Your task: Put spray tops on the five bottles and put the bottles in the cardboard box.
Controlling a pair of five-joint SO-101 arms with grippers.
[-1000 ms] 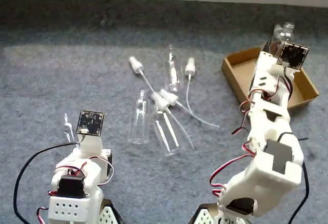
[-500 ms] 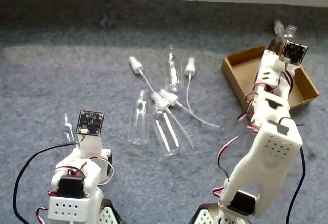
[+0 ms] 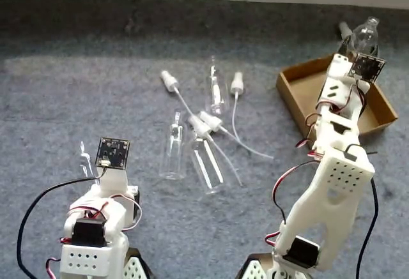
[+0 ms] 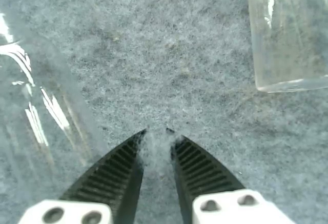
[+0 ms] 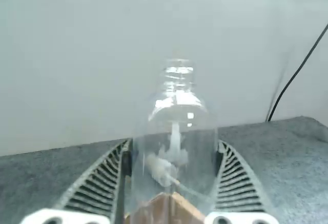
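The right jaws stand wide apart, pressed to either side of a clear bottle (image 5: 177, 126) with its bare threaded neck pointing away from the wrist. In the right wrist view a small white piece (image 5: 163, 166) shows through the bottle's clear wall. The high view sets this bottle (image 3: 365, 33) over the far edge of the cardboard box (image 3: 304, 91). The left jaws are all but closed, with a thin gap between the tips and nothing in it, low over the grey desk (image 4: 169, 70). The left wrist view shows one bottle (image 4: 31, 111) just beside them and the base of another (image 4: 287, 34) farther off. The high view gives the count. Four bottles lie on the desk, one by the left arm (image 3: 85, 158) and three in the middle (image 3: 172, 146) (image 3: 206, 161) (image 3: 217, 90). Three spray tops (image 3: 169, 80) (image 3: 237, 83) (image 3: 211, 120) lie among them with their tubes, and perhaps a fourth where they overlap.
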